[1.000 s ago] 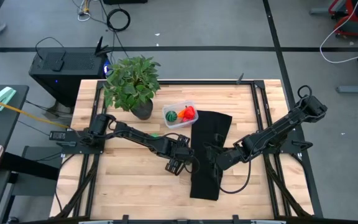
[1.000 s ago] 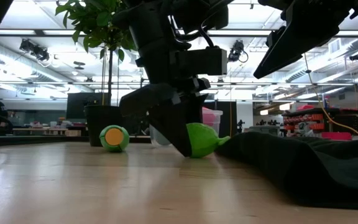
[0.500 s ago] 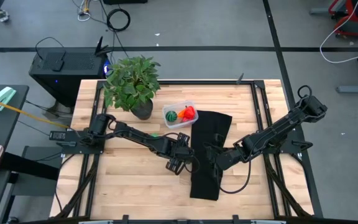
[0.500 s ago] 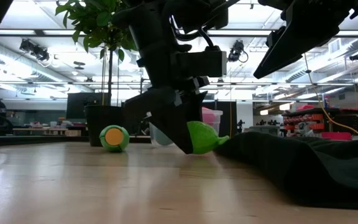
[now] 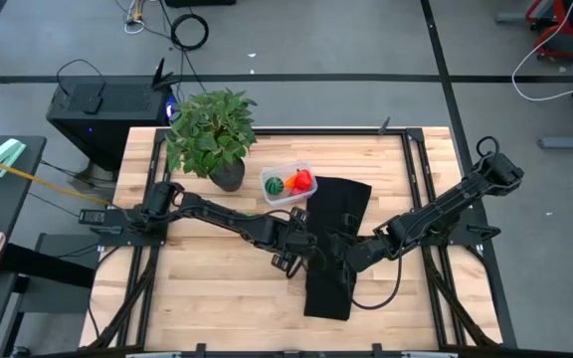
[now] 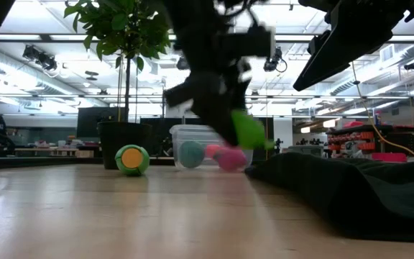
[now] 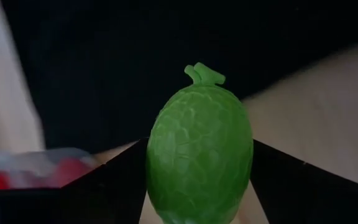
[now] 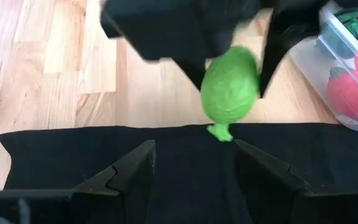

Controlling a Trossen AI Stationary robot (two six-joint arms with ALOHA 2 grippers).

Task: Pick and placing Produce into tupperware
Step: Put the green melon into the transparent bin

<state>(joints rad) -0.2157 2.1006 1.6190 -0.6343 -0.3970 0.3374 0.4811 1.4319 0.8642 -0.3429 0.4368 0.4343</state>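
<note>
Two views alone give the left tool's (image 5: 296,261) load clearly: its own wrist camera shows a light green toy fruit (image 7: 199,152) with a short stem, pinched between the dark fingers (image 7: 291,186), which are closed against its sides. From overhead the fruit is hidden under the arm, near the edge of the black cloth (image 5: 331,249) on the worktop (image 5: 197,298). The low view shows the fruit (image 6: 249,131) lifted clear of the wood, and a second green piece with an orange face (image 6: 131,159) lying beside the plant pot (image 6: 117,144). The right wrist camera looks across the cloth at the held fruit (image 8: 230,88) and at the clear tub (image 8: 347,81), which holds a red piece (image 8: 353,93) and a dark green round one (image 8: 342,34). The right tool (image 5: 344,257) hangs above the cloth, fingers (image 8: 129,174) spread apart, holding nothing.
</note>
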